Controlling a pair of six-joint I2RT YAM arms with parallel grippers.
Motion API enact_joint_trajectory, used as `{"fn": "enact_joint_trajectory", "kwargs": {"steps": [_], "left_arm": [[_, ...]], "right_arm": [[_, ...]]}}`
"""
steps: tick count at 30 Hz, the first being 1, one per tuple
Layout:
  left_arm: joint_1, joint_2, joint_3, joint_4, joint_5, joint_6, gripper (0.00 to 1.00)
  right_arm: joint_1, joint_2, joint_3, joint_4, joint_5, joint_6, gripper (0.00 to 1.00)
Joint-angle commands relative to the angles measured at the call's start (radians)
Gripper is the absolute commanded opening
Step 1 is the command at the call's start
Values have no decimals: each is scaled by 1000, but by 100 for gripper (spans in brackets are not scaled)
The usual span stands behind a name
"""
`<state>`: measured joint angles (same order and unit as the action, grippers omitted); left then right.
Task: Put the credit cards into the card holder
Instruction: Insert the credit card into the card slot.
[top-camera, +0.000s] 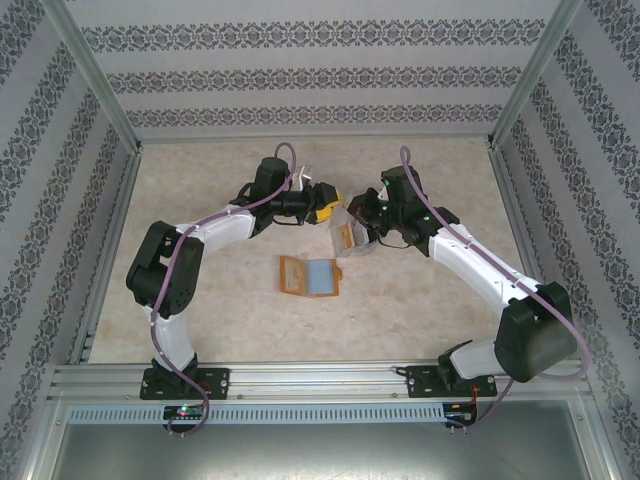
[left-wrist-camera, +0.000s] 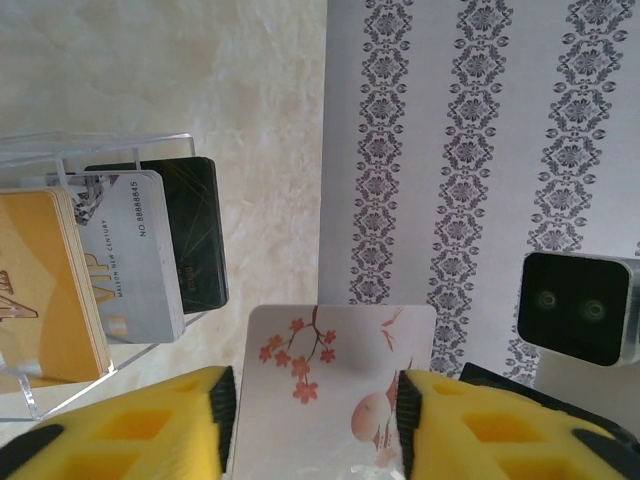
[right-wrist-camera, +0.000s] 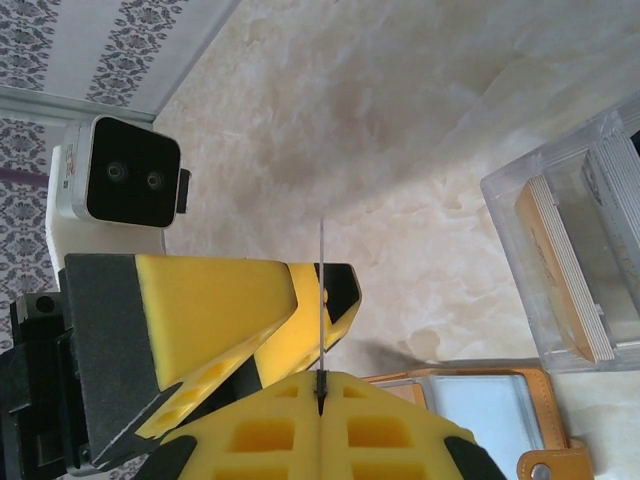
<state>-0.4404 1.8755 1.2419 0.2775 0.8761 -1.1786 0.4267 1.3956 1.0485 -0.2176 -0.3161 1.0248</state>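
- Right end effector (right-wrist-camera: 320, 392) is clamping the blossom card (left-wrist-camera: 335, 375) by its thin edge.
- Left end effector (left-wrist-camera: 315, 398) is bracketing the card's sides; whether it is gripping, I cannot tell.
- I'm aiming to square that hold before any release.

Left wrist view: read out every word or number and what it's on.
"VIP": silver card.
"NO 88888845": silver card, last digits unsure.
"NEW CENTURY": silver card, word before blurred.
Black card: print too blurred.
Orange card: logo unreadable.
Blossom card: no text.
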Motion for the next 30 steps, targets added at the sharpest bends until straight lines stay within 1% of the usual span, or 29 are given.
{"fn": "enact_joint_trajectory", "kwargs": {"steps": [1, 5, 7, 13, 17, 18, 19, 20, 21, 23, 25, 27, 28, 30], "left_arm": [[16, 0, -11, 49, 24, -8, 41], [16, -3, -10, 46, 26, -6, 35], [16, -7, -11, 45, 28, -6, 28], [16, -13, -24, 52, 27, -7, 17], [18, -22, -34, 55, 21, -10, 7], [18, -26, -37, 57, 21, -9, 7], [17, -32, -43, 52, 22, -4, 1], [20, -46, -56, 43, 15, 3, 0], [21, -64, -74, 34, 5, 13, 0], [26, -110, -114, -22, -28, 51, 0], [28, -166, -168, -81, -89, 96, 0], [27, -225, -223, -170, -161, 148, 0], [26, -255, -255, -210, -199, 168, 0], [25, -302, -323, -240, -252, 179, 0]], "right_arm": [[-19, 0, -22, 37, -28, 12, 0], [-32, 6, -29, 49, -39, 12, 0], [-37, 12, -28, 55, -50, 13, 0], [-53, 33, -33, 82, -86, 20, 0], [-57, 38, -39, 84, -86, 18, 0], [-56, 41, -40, 87, -88, 15, 0], [-57, 45, -40, 84, -95, 10, 1], [-57, 48, -37, 80, -105, -2, 3], [-54, 49, -35, 69, -110, -14, 5], [-49, 51, -37, 42, -113, -41, 13], [-36, 40, -56, 27, -98, -66, 21], [-3, 27, -66, -10, -55, -107, 28], [18, 30, -62, -36, -33, -130, 30], [64, 55, -48, -92, 1, -153, 26]]}}
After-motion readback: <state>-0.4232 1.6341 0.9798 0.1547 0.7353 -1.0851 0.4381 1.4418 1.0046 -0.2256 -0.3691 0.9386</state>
